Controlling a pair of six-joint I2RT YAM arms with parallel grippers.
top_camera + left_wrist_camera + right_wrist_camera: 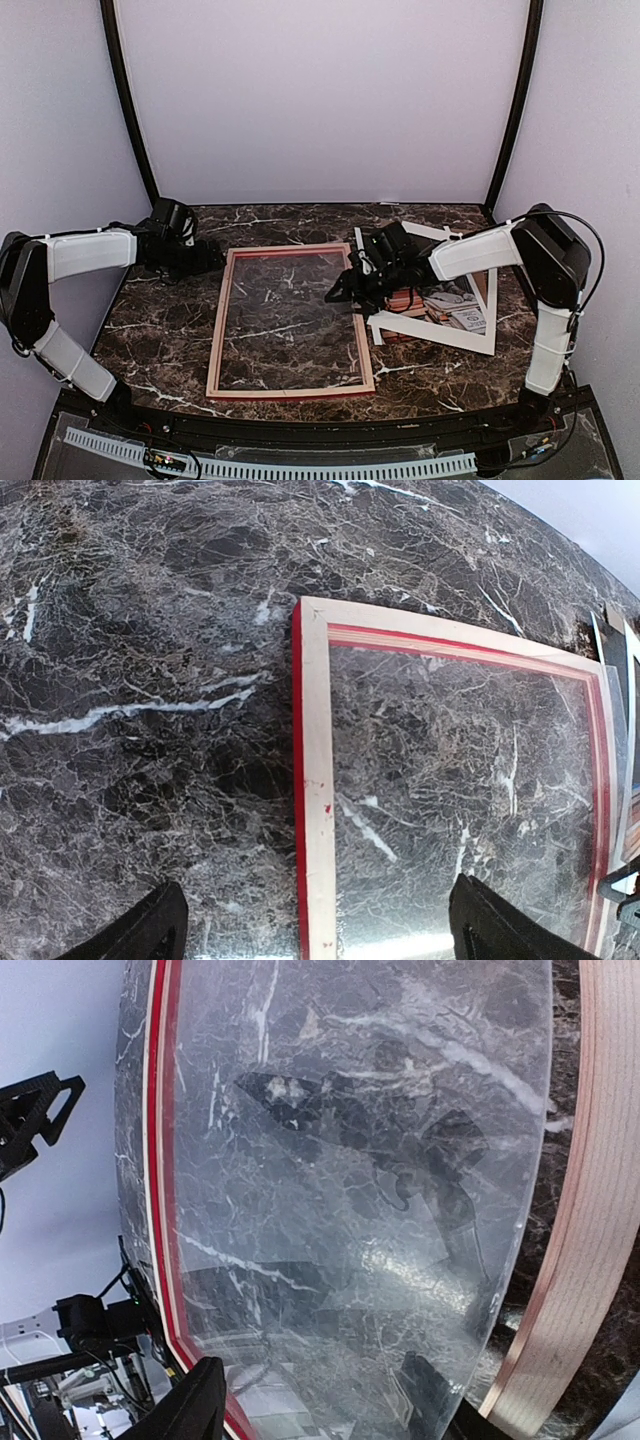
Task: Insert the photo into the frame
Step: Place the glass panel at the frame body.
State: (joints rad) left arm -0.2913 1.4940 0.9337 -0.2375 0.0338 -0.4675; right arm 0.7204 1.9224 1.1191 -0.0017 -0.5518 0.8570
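- The frame (221, 320) lies back-up on the veined marble table (160, 320): pale wood rails around a glossy clear pane.
- The photo (460, 318) sits apart, to its right.
- Left gripper (205, 257) is spread wide, and right gripper (345, 288) is parted and empty.
- We fear the thin, flat photo could slip when pinched.

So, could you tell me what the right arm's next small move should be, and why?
Probably lift the right gripper off the frame and swing right toward the photo: its jaws stand open over the glass, holding nothing.
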